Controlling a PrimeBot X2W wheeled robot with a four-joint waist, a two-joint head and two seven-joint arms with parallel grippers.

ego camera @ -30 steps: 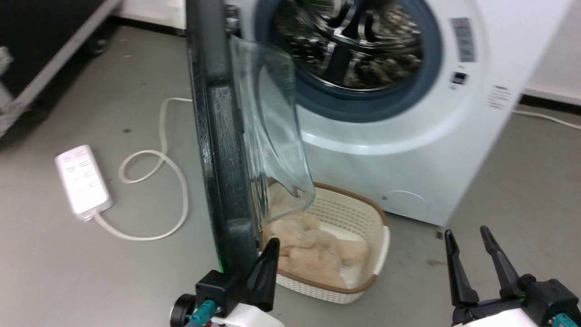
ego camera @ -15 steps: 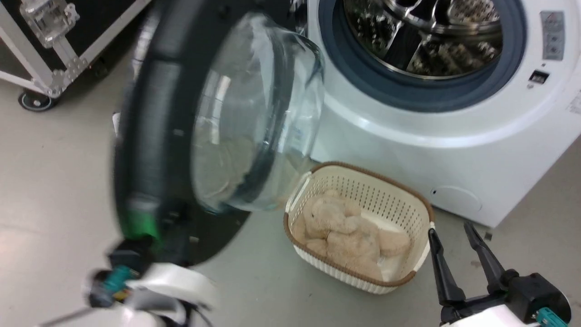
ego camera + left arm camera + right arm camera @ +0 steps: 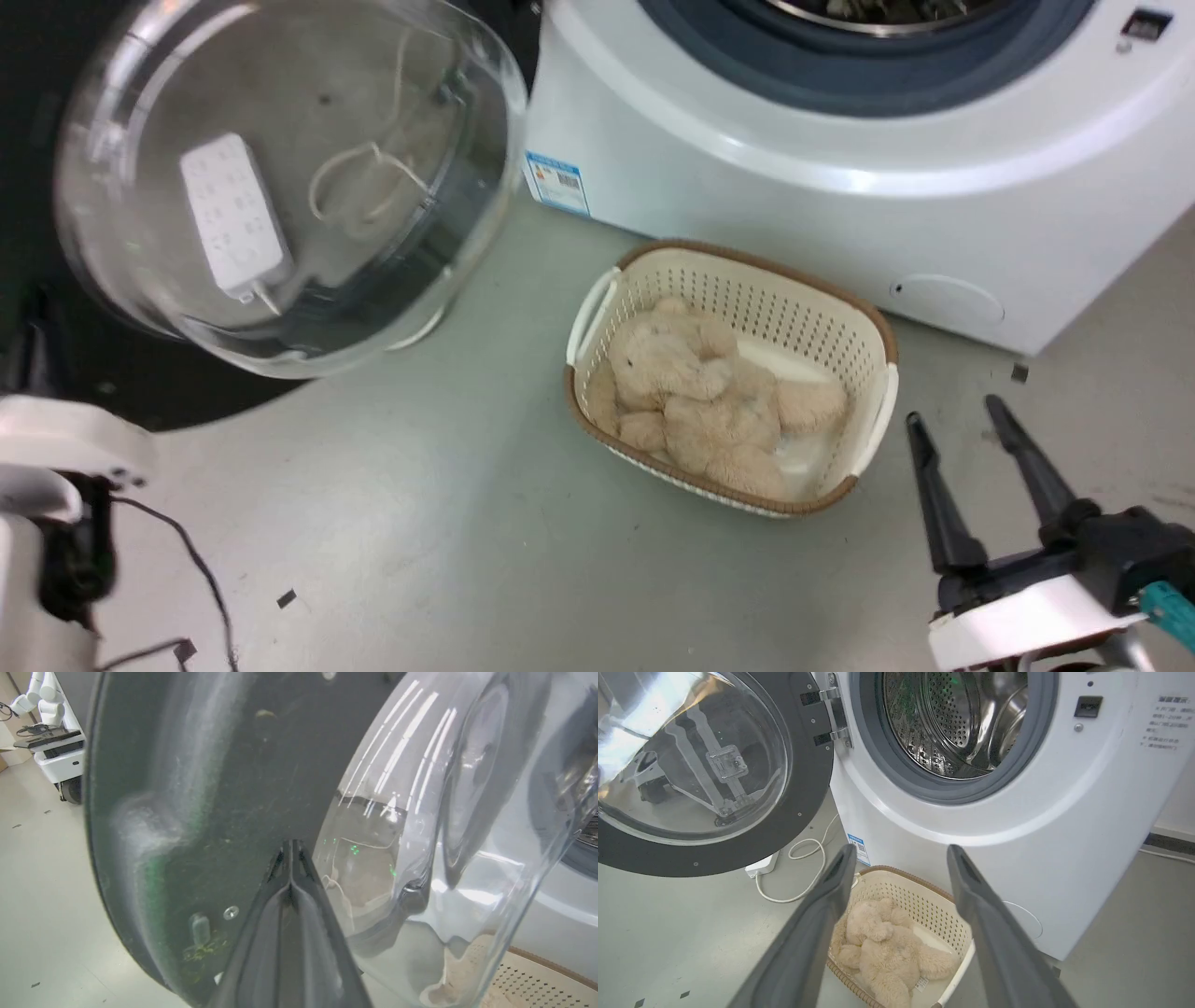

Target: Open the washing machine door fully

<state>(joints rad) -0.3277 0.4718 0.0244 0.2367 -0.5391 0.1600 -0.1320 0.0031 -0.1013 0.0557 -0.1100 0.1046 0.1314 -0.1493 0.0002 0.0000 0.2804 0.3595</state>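
So the door [image 3: 280, 187] is swung way out to the left of the washing machine [image 3: 794, 196]. Its inner side and glass bulge face us, and it hangs off its hinge [image 3: 831, 718] beside the drum opening [image 3: 952, 728]. Looks close to fully open to me, maybe a last bit of swing left.

The left gripper [image 3: 290, 845] has its fingers pinched together with nothing between them, tips against the black rim right next to the glass. The right gripper [image 3: 954, 412] is spread wide and empty, over bare floor just right of the basket [image 3: 775, 303].

Tip for finishing: push on the black rim, not the glass, follow the arc round the hinge, and ease off once the hinge stop bites.

Room-wise, the power strip [image 3: 762, 863] lies on the floor behind the door, lower than its bottom edge I think, so it shouldn't block the swing. The basket sits well apart from the door.
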